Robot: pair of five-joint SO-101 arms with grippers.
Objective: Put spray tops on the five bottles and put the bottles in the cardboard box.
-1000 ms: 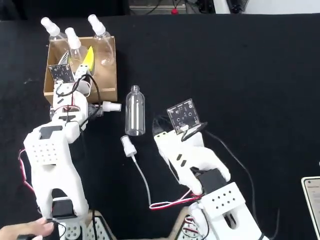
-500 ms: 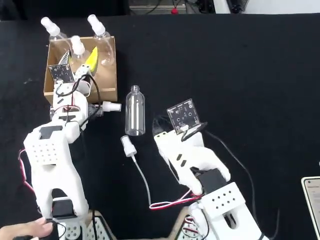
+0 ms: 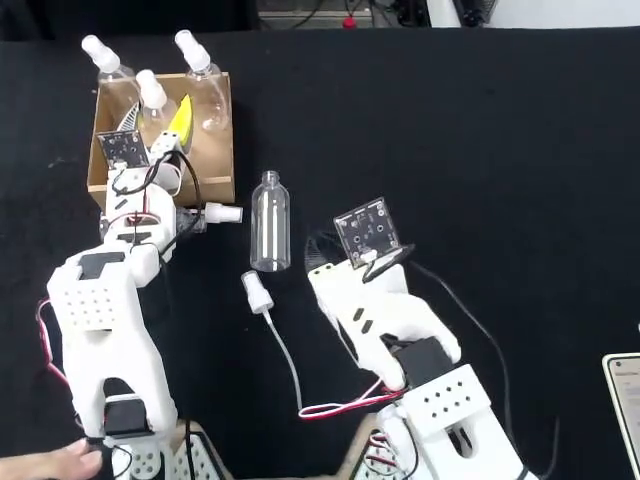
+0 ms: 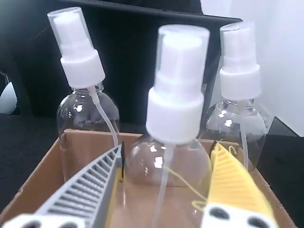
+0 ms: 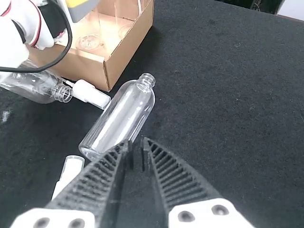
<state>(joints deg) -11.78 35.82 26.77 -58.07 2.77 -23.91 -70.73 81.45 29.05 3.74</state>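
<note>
1. High view: the cardboard box stands at the far left of the black cloth table with three capped bottles in it. The left gripper sits around the leaning middle bottle. Outside lie a fourth bottle, also uncapped, just beside the box and partly under the left arm, the open bottle and the loose spray top with its long thin tube. The open bottle is round and on its side, so a nudge would likely roll it. The left arm, drawing back, could drag the fourth bottle along.
2. Left wrist view: the left gripper's grey ribbed side and yellow side flank the middle bottle's shoulders, but whether it clamps or has let go cannot be told. If it rose while catching the pump, the light, empty bottle could tip into a rear bottle or its twin. The bodies are clear, glossy thin plastic with rounded shoulders. The pumps are matte white stepped cylinders with slim dip tubes below, and the box is dull brown card.
3. Right wrist view: the right gripper hovers just short of the open bottle's base, its black ribbed jaws drawn almost together on nothing. Set like this it would push the bottle rather than take it. The slick curved wall may squirt out of a pinch. The neck is narrow and threaded, and the limp tube could bend past the mouth
</note>
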